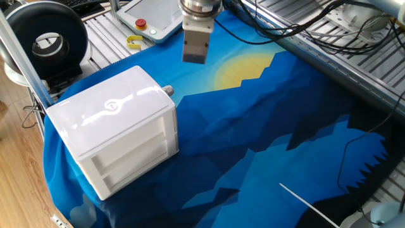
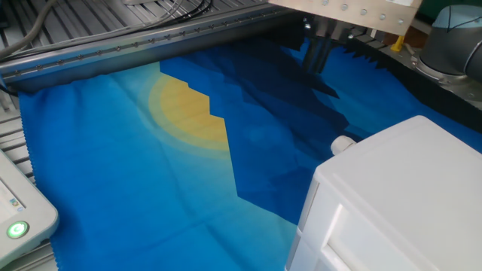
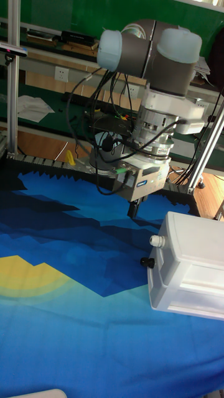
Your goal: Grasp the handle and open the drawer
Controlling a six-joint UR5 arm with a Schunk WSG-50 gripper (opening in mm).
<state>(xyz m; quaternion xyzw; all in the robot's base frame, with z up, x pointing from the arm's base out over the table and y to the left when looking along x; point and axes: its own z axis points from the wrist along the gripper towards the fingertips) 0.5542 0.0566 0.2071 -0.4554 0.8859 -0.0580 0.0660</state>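
A white cabinet [image 1: 114, 136] with a swirl logo on its top stands at the near left corner of the blue cloth [image 1: 266, 139] in one fixed view, its ribbed front panels facing the camera. The drawer cannot be told apart from the cabinet shell in these pictures, but the handle [image 1: 168, 91] shows as a small grey knob poking from the cabinet's far upper corner; in the other fixed view the same handle [image 2: 343, 143] juts out toward the open cloth, and in the tall fixed view a second, dark knob [image 3: 147, 262] sits lower on that face. Nothing lies on the cloth between the knob and the gripper. Beyond the cabinet, a yellow sun shape [image 1: 243, 68] is printed on the cloth. The gripper [image 1: 193, 56] hangs above the cloth, well apart from the handle and higher than it, pointing down; in the tall fixed view its dark fingers [image 3: 132, 209] look close together with nothing between them, though how far they are parted cannot be told. Farther back lie a yellow hook-shaped piece [image 1: 134, 42], a pendant with a red button [image 1: 140, 24], a black reel [image 1: 47, 41], and cables [image 1: 297, 25] over the metal rails.
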